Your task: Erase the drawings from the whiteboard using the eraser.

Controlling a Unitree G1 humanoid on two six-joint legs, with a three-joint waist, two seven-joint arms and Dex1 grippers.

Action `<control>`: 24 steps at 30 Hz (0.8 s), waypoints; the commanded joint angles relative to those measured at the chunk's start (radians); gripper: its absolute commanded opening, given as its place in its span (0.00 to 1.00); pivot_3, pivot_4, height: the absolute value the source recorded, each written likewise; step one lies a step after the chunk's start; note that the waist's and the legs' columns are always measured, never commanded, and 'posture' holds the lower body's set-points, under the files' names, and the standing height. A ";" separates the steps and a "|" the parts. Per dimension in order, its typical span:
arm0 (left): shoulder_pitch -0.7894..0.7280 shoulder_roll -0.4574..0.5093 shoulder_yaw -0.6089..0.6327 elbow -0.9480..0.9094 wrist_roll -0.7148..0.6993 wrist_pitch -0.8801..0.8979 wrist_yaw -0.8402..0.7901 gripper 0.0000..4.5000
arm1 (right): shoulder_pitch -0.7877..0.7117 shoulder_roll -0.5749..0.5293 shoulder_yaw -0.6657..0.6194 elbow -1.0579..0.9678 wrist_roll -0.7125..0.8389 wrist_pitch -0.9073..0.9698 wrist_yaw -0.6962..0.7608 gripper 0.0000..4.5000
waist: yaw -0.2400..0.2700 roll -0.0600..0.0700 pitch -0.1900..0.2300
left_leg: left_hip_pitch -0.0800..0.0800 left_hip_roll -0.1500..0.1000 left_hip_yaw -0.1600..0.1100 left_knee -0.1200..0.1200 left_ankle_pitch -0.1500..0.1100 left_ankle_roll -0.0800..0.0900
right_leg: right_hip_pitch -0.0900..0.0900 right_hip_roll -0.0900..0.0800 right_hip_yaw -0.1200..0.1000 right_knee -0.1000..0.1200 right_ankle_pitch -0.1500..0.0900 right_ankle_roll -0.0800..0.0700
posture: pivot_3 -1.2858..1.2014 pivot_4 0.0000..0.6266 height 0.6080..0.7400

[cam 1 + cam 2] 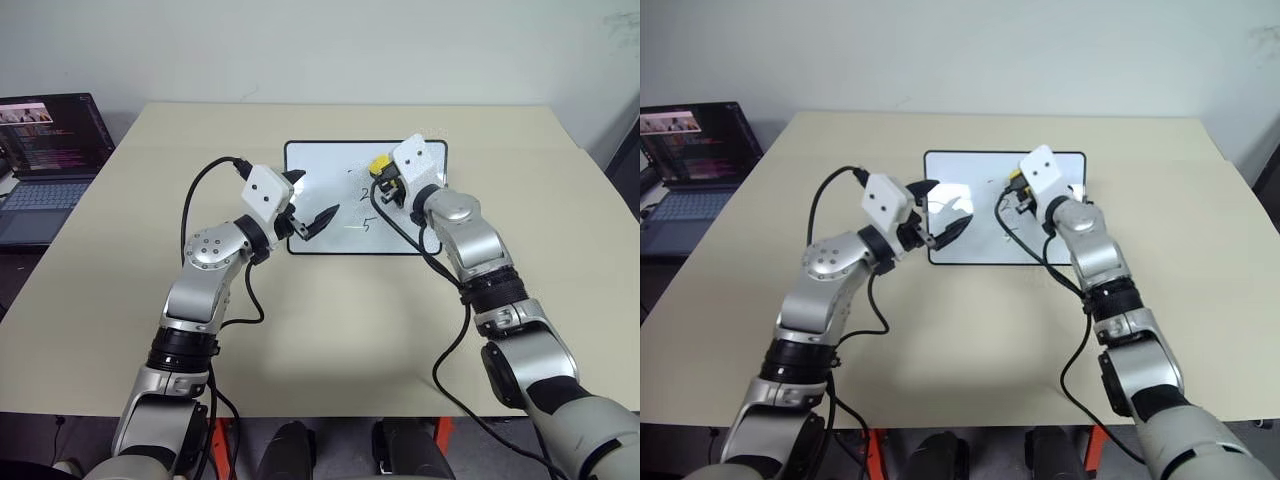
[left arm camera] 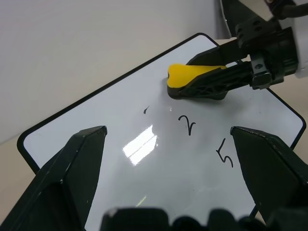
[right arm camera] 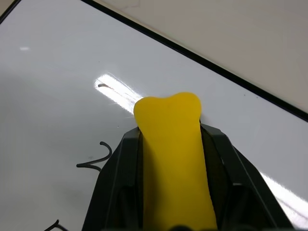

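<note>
A beige table point(image 1: 330, 330) stands before a pale wall, with an open laptop point(image 1: 45, 160) at the left edge of the frame, off the table's left side. The whiteboard point(image 1: 320, 170) lies flat near the centre of the table, slightly toward its far edge, its thin black frame visible all round. The drawings point(image 2: 190, 126) sit near the middle of the board: a short stroke, a "2" and a "5", arranged in a rough column. The right claw point(image 1: 383, 178), entering from the lower right of the frame, is pinching the eraser point(image 3: 173, 144); its two black fingers press against the long sides of the yellow block, which projects past the fingertips. In the left wrist view the eraser's dark underside meets the board's surface just beside the upper marks, above the "2". The left claw point(image 1: 312, 212), reaching in from the lower left, hovers over the board's left portion near its front edge, its fingers point(image 2: 72, 173) spread wide apart with nothing between them. A bright reflection streaks the glossy board between the two claws.
</note>
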 commanded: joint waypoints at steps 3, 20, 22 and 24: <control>-0.014 0.006 0.009 -0.035 0.003 -0.012 -0.002 1.00 | -0.008 0.043 -0.015 -0.158 0.034 0.023 -0.002 0.29 | -0.006 0.000 0.000 | -0.001 0.000 0.001 -0.001 0.000 0.000 | -0.002 0.000 0.001 0.000 0.000 0.000 | 0.52 0.24 1.00; 0.015 0.017 0.015 -0.077 0.002 0.008 0.004 1.00 | -0.085 0.150 0.053 0.038 -0.006 -0.158 0.004 0.29 | -0.004 0.000 0.000 | -0.001 0.000 0.001 -0.001 0.000 0.000 | -0.002 0.000 0.001 -0.001 0.000 0.000 | 0.52 0.24 1.00; 0.019 0.018 0.018 -0.086 0.001 0.014 0.008 1.00 | -0.104 0.158 0.057 0.089 -0.014 -0.192 0.001 0.29 | -0.004 0.000 0.000 | -0.001 0.000 0.001 -0.001 0.000 0.000 | -0.002 0.000 0.000 -0.001 0.000 0.000 | 0.52 0.24 1.00; 0.022 0.021 0.021 -0.091 0.001 0.018 0.010 1.00 | -0.123 0.163 0.062 0.138 -0.021 -0.223 -0.002 0.29 | -0.003 0.000 0.000 | -0.001 0.000 0.001 -0.001 0.000 0.000 | -0.002 0.000 0.001 -0.001 0.000 0.000 | 0.52 0.24 1.00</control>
